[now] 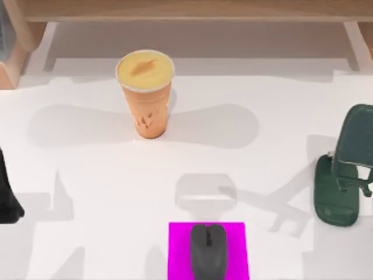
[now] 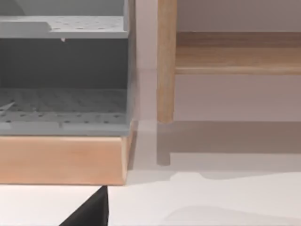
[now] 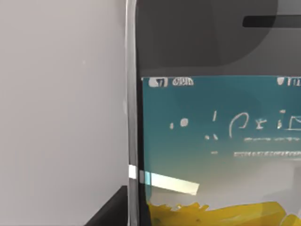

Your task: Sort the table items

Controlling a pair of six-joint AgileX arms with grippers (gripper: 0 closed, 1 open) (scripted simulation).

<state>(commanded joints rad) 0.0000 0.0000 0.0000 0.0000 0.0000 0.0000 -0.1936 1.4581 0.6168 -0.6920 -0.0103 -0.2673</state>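
The smartphone (image 3: 211, 141) fills our right wrist view at close range, so we judge we are handling it near the dark green stand (image 1: 344, 169) at three o'clock; that hand's state we cannot tell. The mouse (image 1: 208, 251) rests on the magenta square (image 1: 178, 251) at six o'clock, the orange cup (image 1: 145, 93) upright at eleven on the counter (image 1: 87, 175).

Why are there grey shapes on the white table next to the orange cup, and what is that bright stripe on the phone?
Top view: the grey shapes on the table are soft shadows, spread to both sides of the orange cup, so the light comes from above. Right wrist view: the pale stripe is a reflection lying across the phone screen.
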